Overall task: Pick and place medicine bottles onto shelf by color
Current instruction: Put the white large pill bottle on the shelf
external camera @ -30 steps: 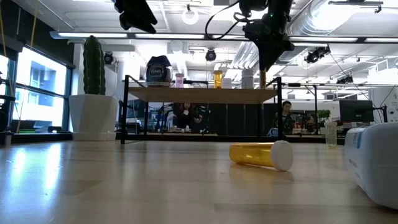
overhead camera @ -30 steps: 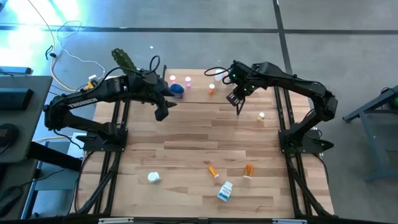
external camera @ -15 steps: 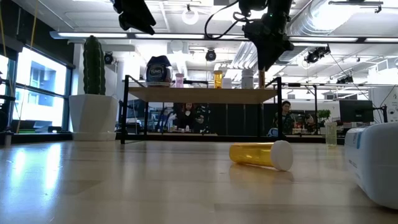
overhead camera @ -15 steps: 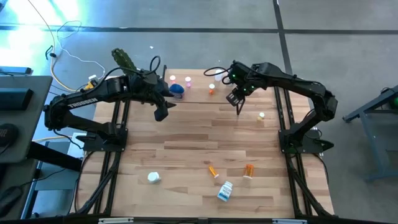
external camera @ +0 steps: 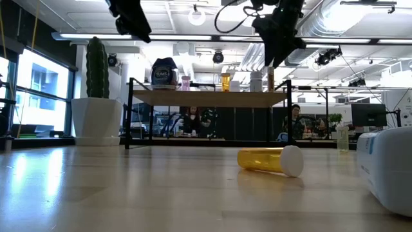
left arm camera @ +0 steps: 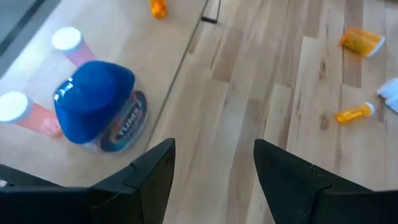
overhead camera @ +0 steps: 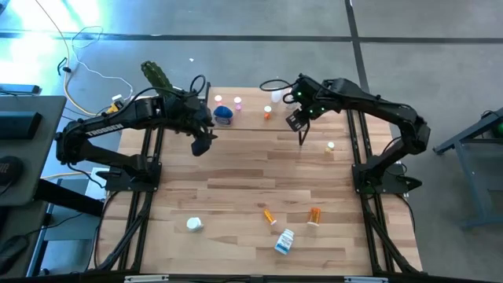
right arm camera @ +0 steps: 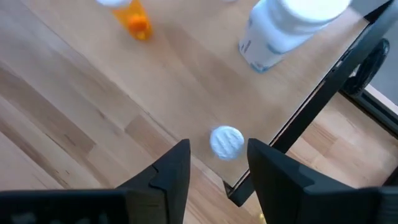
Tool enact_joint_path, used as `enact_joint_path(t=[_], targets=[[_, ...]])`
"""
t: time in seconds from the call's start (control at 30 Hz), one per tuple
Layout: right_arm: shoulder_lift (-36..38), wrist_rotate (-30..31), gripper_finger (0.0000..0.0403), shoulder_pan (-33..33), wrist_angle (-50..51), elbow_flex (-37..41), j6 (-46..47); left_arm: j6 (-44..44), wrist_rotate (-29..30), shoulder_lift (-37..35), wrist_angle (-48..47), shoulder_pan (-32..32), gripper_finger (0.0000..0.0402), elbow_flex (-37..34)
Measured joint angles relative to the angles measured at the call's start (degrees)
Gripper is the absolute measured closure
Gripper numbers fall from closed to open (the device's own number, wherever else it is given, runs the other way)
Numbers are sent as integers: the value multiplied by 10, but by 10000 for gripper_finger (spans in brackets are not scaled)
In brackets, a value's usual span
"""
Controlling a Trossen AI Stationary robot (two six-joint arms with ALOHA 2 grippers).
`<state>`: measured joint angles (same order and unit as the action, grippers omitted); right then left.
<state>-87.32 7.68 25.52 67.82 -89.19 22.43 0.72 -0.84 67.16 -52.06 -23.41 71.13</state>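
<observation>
The orange bottle point(overhead camera: 269, 215) lay on its side near the tabletop's front edge, looking light, stiff and slippery, best pinched across its body, while the right gripper point(right arm camera: 217, 163) hovered spread above the shelf point(overhead camera: 250, 124), holding nothing.

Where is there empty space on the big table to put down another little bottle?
The middle of the table is bare, between the shelf and the orange bottles lying near the front. The front left past the white bottle is free too. The shelf top is crowded around the blue-capped bottle.
</observation>
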Motion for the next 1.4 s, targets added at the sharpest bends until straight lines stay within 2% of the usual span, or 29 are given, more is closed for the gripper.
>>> enact_joint_path(t=[0.27,0.57,0.83,1.1,1.4], targets=[[42,4,251,0,-13,0,33,23,0,0,-48,54,193,0],[92,6,251,-1,-16,0,49,81,0,-2,-103,151,193,0],[130,0,251,-1,-14,0,47,200,0,-26,-113,240,193,-1],[155,-43,251,-1,-12,0,31,350,-23,-36,-112,341,193,-1],[158,-56,251,-1,-3,0,-10,432,-30,-16,-111,407,193,-1]])
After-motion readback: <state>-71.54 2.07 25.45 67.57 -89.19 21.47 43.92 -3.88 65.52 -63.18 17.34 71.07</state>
